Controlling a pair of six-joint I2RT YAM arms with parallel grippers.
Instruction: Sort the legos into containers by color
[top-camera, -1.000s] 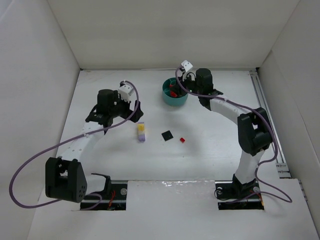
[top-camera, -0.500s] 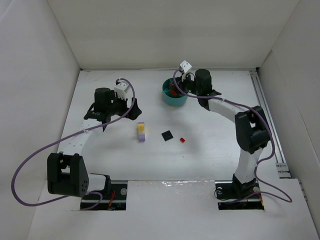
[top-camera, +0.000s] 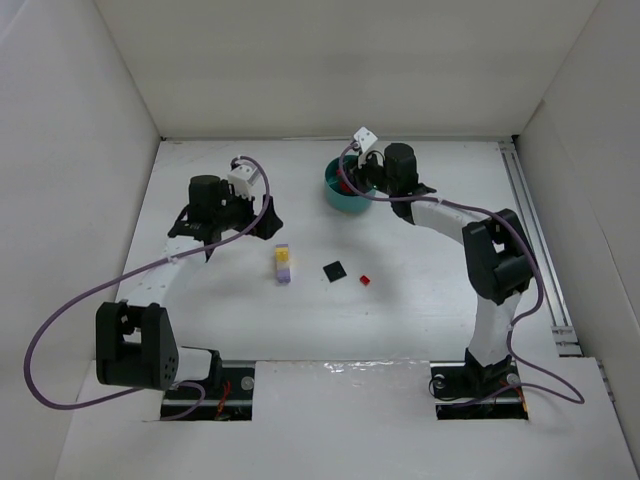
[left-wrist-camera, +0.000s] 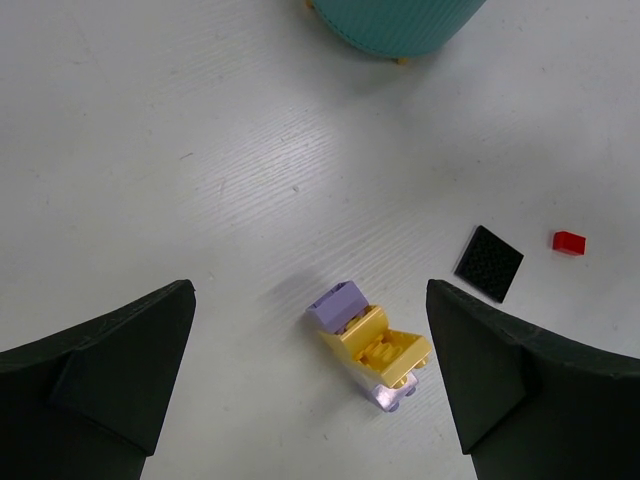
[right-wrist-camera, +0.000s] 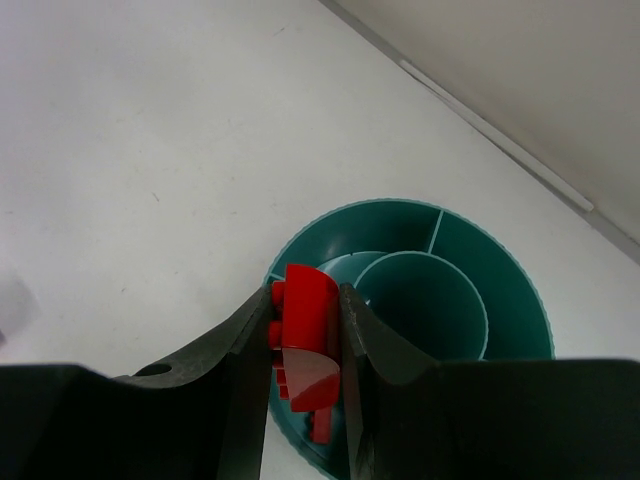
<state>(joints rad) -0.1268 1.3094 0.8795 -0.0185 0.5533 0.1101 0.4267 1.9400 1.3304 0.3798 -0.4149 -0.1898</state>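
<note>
The round teal plastic dish (right-wrist-camera: 470, 235) has come beneath our right fingers (right-wrist-camera: 250, 345), clenching a red plastic brick (right-wrist-camera: 305, 330) for dropping; left fingers (left-wrist-camera: 150, 340) released.

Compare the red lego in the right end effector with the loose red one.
The red plastic lego piece is clamped in the right end effector, over the rim of the teal round plastic dish; the tiny red lego brick lies free on the white table. The clamped one shows a curved face; the loose one looks a plain block. Both are red.
</note>
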